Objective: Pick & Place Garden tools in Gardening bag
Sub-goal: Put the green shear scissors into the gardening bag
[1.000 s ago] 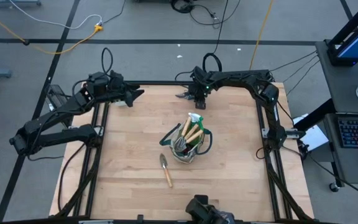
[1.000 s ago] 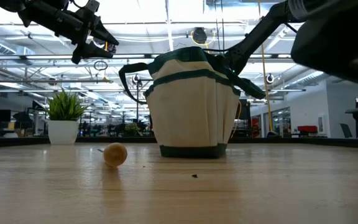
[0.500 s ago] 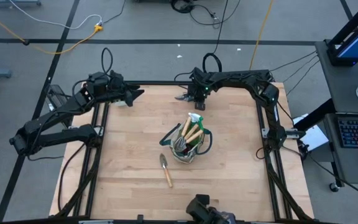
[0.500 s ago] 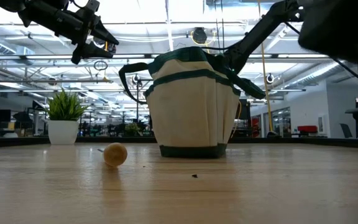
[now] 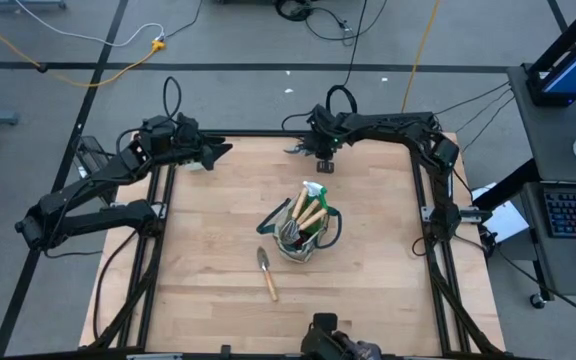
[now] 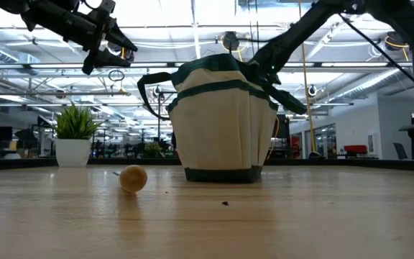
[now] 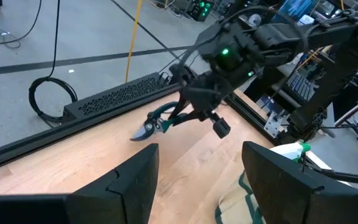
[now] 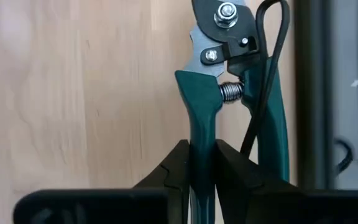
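Our right pincer point(image 5: 313, 153) is closed on one dark green handle of the pruning shears point(image 8: 232, 99), at the far edge of the tabletop point(image 5: 218, 290). From the left wrist view the shears point(image 7: 160, 122) seem lifted a little above the wood, blades pointing away from the pincer, but we cannot be sure of the gap. Their long axis runs across the pincer's own direction, so they stick out sideways from it.

The gardening bag point(image 5: 306, 232) stands in the middle of the tabletop, nearer to us than the right pincer, with wooden handles and a green spray bottle point(image 5: 314, 190) already standing out of it. We judge the carry must go toward the bag's open top.

One trowel point(image 5: 267, 272) lies flat just beside the bag. Our left pincer point(image 5: 220, 152) waits half open, well apart at the far left corner.
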Controlling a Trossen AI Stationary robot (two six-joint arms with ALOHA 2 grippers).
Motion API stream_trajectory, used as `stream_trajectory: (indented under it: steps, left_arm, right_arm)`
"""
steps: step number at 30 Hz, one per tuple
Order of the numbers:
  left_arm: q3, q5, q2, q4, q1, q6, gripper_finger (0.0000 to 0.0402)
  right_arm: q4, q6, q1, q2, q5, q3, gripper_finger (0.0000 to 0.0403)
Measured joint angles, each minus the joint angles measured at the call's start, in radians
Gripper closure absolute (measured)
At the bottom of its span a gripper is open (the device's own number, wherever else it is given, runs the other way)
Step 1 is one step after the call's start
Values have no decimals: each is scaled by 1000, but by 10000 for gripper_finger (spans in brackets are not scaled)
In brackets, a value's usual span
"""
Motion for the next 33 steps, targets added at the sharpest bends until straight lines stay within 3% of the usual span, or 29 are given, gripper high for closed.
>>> stream_trajectory:
  steps: [11, 17, 25, 28, 33]
  left_arm:
    - [0, 0, 0, 73, 0, -75, 165]
    - [0, 0, 0, 75, 0, -147, 165]
    - [0, 32, 1, 84, -3, -229, 165]
    - [0, 62, 8, 144, -29, -237, 165]
    - [0, 58, 14, 213, -99, -230, 165]
  right_arm:
    - [87, -149, 85, -127, 163, 2, 362]
    - [189, -322, 149, -188, 247, 2, 362]
    - [407, -606, 247, -223, 283, 5, 362]
    - [452, -735, 285, -220, 349, 4, 362]
    - [457, -845, 337, -214, 374, 4, 363]
